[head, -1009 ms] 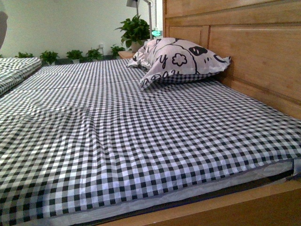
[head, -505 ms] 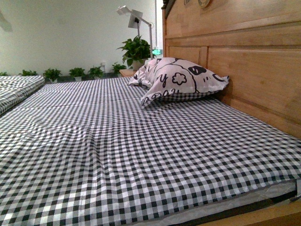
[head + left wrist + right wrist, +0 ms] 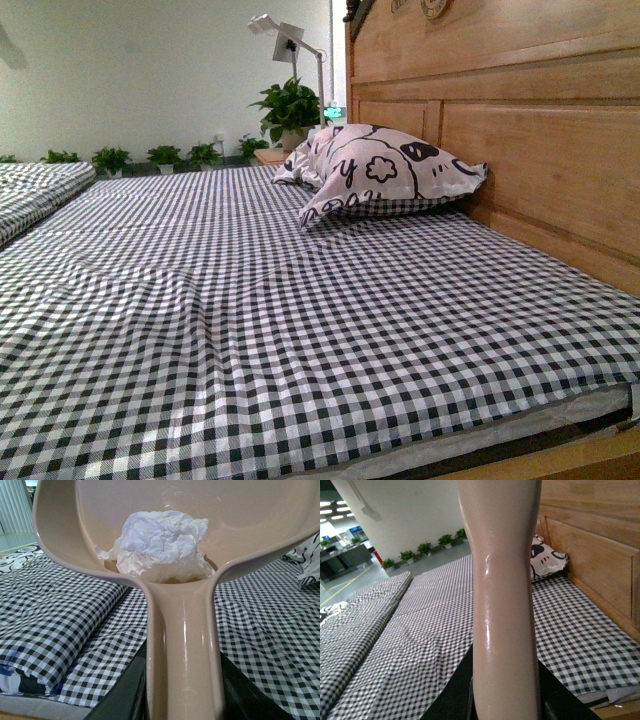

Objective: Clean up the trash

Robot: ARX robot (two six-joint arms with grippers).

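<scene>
1. Trash (image 3: 159, 545): a crumpled white paper wad. It sits inside the pinkish-beige dustpan (image 3: 250, 520), low in the pan against the wall where the handle (image 3: 182, 645) joins. It is not on the bed.
2. Left wrist view looks straight up the dustpan handle, which runs out of frame toward the camera. I judge the left claw is holding that handle: its dark fingers show on both sides, closed on it.
3. The pan appears raised above the checked sheet (image 3: 60, 620) and tipped handle-down. That is likely on purpose: the wad rests against the back wall and can't roll out over the lip.
4. Right wrist view: a second pinkish-beige handle (image 3: 502, 605) fills the centre. It is probably the matching brush or broom, but the head is out of view. The right claw's fingers also show on both sides of the handle, closed on it.
5. Front view: neither arm is in frame. The gingham-sheeted bed (image 3: 300, 320) shows no wad. The patterned pillow (image 3: 375, 170) lies against the wooden headboard (image 3: 540, 140).
6. Judgement: collection looks done. What remains is carrying the pan level to a bin, with the tilt kept.
</scene>
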